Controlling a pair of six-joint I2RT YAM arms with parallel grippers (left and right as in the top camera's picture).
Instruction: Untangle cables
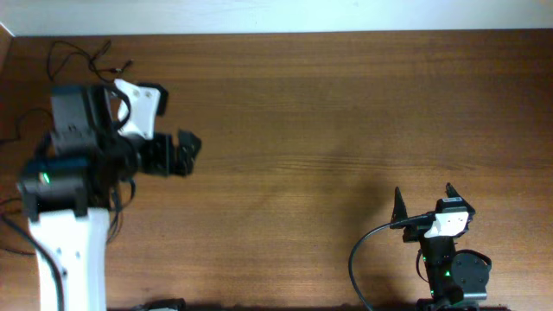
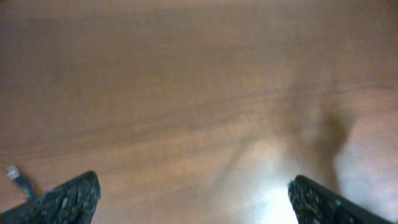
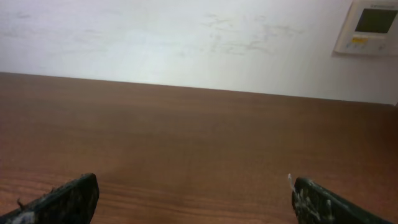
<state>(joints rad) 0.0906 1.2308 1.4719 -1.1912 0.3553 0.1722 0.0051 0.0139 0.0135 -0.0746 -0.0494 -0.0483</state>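
- Cables (image 1: 82,53): lie as loose thin black loops down the left of the overhead frame, from the far edge of the table (image 1: 328,112) toward the near edge, with small plug ends trailing toward the right; look spread out, not tightly coiled.
- Left gripper (image 1: 188,152): stands spread wide and holds nothing; points toward the right of the frame, away from the loops.
- Left wrist view: shows only bare wood between the fingers (image 2: 68,198), plus one short cord end (image 2: 18,180) at the lower left edge, just beside the left-hand finger and not between the two.
- Right gripper (image 1: 423,192): sits at the lower right, well apart from the loops; gapes wide and empty in its own wrist view too.
- Relation that matters: loops lie up and to the left of the left gripper, behind its wrist, and spread down the table's left side from the far edge toward the near edge.
- Judgement: falls to the left arm, by far the nearer; probably calls for swinging back toward the upper left before closing on any strand.
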